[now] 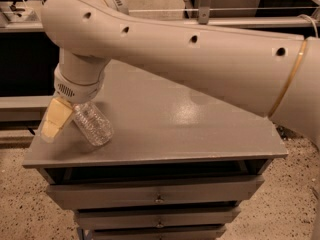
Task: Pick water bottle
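Water bottle (pixel 93 125), clear and ribbed, is seen lying on its side near the front left corner of a gray cabinet top (pixel 190 134). Its rounded base is turned toward the front edge and slightly to the right. Its upper end is hidden beneath the robot's wrist (pixel 77 81), so cap and label cannot be made out.

The gripper (pixel 56 120) is placed at the bottle's left side, low over the left edge of the cabinet top, and is angled down and to the left. 1 tan, wedge-shaped part of it is seen just beside the bottle's upper left flank; contact between the 2 cannot be confirmed. The rest of the gripper is covered by the wrist and the bottle. Whether the gripper is apart, together or clamped on the bottle cannot be told.

A thick cream-colored arm (pixel 200 59) is stretched across the picture from the right edge to the upper left, where it is bent downward into the wrist. 4 small dark holes are spaced along its length, and a thin gold band (pixel 289 79) is wrapped around it near the right edge. A small vent grille is set into the wrist's left face.

Gray drawers (pixel 150 194) are stacked below the cabinet top, and 2 small knobs are seen at their middle. A speckled floor (pixel 20 204) is visible at the lower left and lower right.
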### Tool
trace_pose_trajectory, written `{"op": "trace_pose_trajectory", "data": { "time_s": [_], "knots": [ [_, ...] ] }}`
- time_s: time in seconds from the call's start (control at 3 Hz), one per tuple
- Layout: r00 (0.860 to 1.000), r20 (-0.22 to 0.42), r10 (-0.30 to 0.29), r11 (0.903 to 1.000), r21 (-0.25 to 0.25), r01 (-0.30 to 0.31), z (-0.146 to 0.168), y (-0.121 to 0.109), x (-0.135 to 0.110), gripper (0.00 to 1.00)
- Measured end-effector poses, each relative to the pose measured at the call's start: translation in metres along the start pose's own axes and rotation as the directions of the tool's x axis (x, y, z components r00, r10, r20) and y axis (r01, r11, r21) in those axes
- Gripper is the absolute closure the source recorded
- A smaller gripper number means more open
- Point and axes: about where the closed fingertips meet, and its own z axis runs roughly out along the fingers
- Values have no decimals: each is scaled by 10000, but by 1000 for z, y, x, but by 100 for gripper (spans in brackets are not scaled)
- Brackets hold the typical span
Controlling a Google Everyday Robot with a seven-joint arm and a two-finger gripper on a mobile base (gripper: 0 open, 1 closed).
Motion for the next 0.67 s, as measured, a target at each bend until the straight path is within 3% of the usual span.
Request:
{"op": "trace_pose_trajectory", "data": {
  "time_s": [0.33, 0.67],
  "knots": [
    [9992, -405, -63, 9982, 587, 86, 8, 4, -7, 16],
    [9978, -658, -90, 9950, 983, 155, 12, 5, -11, 40]
  ]
}}
